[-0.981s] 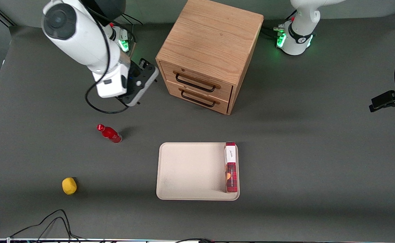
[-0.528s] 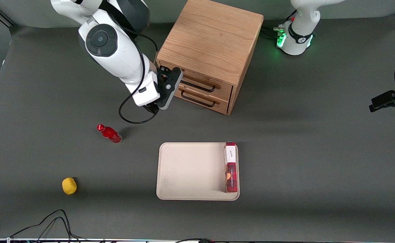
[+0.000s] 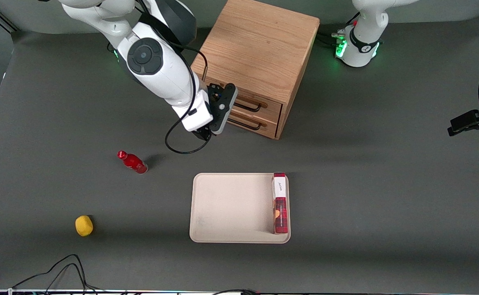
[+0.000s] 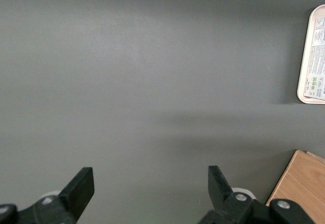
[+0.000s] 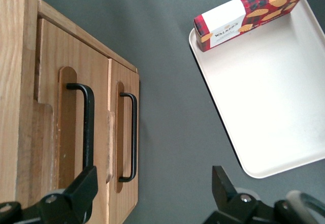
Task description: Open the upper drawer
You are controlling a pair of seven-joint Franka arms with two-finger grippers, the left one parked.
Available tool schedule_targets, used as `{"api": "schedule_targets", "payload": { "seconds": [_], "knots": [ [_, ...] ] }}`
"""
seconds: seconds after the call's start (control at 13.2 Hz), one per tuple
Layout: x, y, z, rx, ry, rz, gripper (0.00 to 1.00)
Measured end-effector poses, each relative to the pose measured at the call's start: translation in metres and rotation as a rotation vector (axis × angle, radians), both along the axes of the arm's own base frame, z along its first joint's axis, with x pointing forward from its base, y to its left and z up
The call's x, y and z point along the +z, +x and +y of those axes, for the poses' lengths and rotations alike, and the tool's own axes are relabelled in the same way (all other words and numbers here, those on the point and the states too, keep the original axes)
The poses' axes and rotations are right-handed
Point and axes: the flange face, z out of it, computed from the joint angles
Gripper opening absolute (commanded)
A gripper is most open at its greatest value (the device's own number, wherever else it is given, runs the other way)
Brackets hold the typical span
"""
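Observation:
The oak cabinet [image 3: 256,45] stands at the back of the table. Its upper drawer [image 3: 269,108] is closed, its thin black handle [image 3: 251,107] partly covered by my arm. In the right wrist view the upper drawer [image 5: 56,82] and its handle [image 5: 87,127] show closed, beside the lower drawer's handle [image 5: 131,137]. My right gripper [image 3: 222,107] hovers in front of the drawer fronts, at the working arm's end of them. In the right wrist view the gripper [image 5: 152,193] is open and empty, one fingertip [image 5: 76,191] over the upper drawer's front.
A beige tray [image 3: 223,205] with a red cookie box [image 3: 280,205] lies nearer the front camera than the cabinet; both also show in the right wrist view, tray [image 5: 264,97] and box [image 5: 251,13]. A red bottle [image 3: 132,162] and a yellow object [image 3: 84,225] lie toward the working arm's end.
My right arm has swung from beside the cabinet to in front of its drawers. The drawers have not moved.

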Motion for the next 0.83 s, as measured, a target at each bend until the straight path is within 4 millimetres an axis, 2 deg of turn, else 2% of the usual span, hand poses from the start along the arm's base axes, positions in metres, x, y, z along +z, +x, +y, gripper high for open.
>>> {"api": "schedule_targets", "payload": {
  "seconds": [0.23, 0.45, 0.83],
  "knots": [
    [-0.02, -0.011, 0.018, 0.022, 0.017, -0.007, 1.0],
    [-0.039, -0.02, 0.022, 0.029, 0.012, -0.003, 1.0],
    [-0.051, -0.033, 0.028, 0.052, -0.001, 0.019, 1.0]
  ]
}}
